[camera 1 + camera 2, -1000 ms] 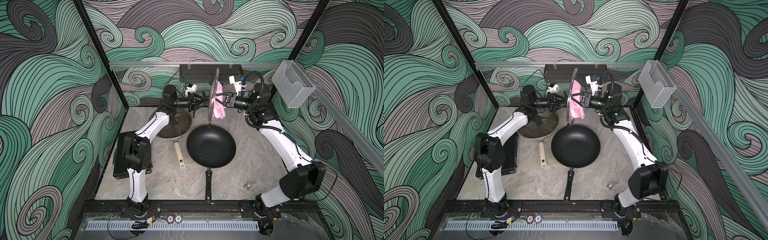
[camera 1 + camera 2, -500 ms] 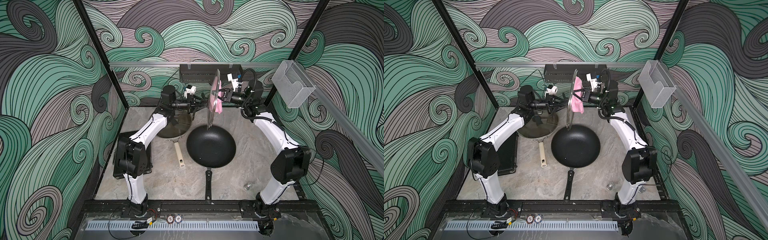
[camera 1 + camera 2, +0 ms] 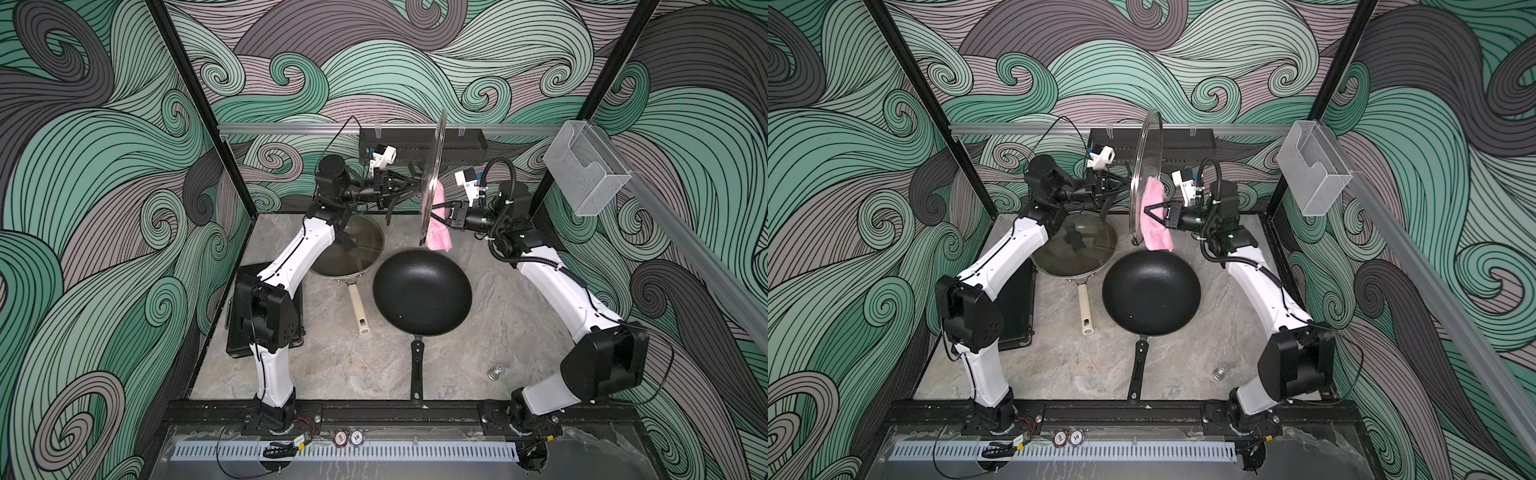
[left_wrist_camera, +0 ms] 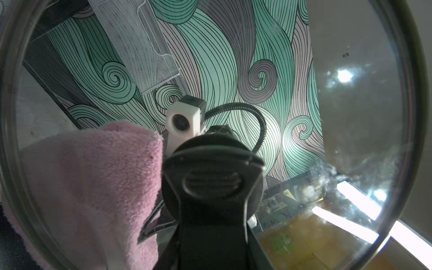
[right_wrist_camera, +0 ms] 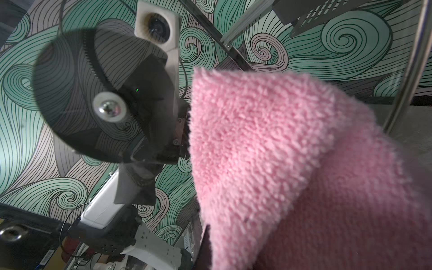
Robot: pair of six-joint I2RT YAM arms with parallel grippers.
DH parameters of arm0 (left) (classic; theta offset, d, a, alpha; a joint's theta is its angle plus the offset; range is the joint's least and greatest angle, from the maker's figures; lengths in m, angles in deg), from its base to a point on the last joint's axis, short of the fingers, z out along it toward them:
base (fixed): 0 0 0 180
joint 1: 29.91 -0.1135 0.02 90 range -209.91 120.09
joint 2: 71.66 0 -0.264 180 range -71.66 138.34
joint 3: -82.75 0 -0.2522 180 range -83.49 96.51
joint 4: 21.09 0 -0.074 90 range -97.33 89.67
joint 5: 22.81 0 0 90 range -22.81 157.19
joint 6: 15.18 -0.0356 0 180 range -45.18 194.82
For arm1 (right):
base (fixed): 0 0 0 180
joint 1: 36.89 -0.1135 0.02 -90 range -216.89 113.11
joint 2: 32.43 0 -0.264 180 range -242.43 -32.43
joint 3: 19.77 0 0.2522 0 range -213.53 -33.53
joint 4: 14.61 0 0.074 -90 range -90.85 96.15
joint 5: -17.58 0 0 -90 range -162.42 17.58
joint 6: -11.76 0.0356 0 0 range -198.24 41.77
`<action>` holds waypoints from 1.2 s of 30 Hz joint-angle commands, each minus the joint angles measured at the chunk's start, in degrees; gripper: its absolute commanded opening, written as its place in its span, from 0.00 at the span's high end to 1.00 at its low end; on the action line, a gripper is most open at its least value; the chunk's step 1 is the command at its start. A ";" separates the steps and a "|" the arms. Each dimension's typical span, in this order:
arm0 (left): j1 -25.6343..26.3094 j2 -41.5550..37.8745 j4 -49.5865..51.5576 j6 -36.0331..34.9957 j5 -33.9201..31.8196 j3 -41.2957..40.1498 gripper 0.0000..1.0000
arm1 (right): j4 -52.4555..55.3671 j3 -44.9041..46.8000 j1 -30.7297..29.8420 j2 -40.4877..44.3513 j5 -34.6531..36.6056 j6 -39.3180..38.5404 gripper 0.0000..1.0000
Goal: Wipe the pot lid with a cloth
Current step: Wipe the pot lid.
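Both top views show the lid (image 3: pixel 432 174) held upright in the air, edge toward the camera, above the far rim of the black pan (image 3: pixel 422 291) on the desk (image 3: pixel 332 365). The left hand (image 3: pixel 409 189) is clamped on the lid at its middle. The left wrist view shows the black knob (image 4: pixel 210 187) there, with clear glass all around it.

The right hand (image 3: pixel 1152 212) has its fingers together on the cloth (image 3: pixel 1156 232). The cloth hangs on the side of the glass away from the knob. Seen through the glass from the left wrist, it is a bunched, folded wad.

I judge the lid to be stiff, smooth and breakable, and rather heavy for a single grip. The knob is the only good place to hold it, since the rim is thin and slippery. A hard push near the rim could turn the lid around the knob.

The cloth is soft, light and limp, so its free part only drags. The pressure should come from the pinched fold, which is also the best place to hold it.
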 commanded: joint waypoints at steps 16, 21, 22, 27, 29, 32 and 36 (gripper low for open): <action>2.64 -8.19 8.45 -18.02 -1.98 -9.45 1.00 | -0.01 -22.34 2.94 -12.24 1.83 0.49 1.00; 2.18 -6.43 26.49 -30.92 -4.67 -2.63 1.00 | 0.15 -20.29 2.80 -8.92 1.45 0.92 1.00; 1.85 -5.68 30.02 -32.94 -5.72 -0.13 1.00 | -0.20 -18.92 2.91 -7.71 1.59 1.00 1.00; 0.13 -2.23 38.99 -37.61 -11.85 8.10 1.00 | -22.05 -5.66 7.76 -3.23 -0.47 19.45 1.00; -0.19 -1.22 46.51 -42.80 -16.39 12.10 1.00 | -18.51 -4.65 9.56 -1.85 -1.66 19.08 1.00; -0.16 0.18 58.22 -50.26 -25.11 18.29 1.00 | 1.02 -4.58 10.15 3.26 4.19 6.90 1.00; 0.63 0.30 67.77 -59.00 -39.42 21.57 1.00 | 18.53 -4.98 9.56 10.25 15.62 0.02 1.00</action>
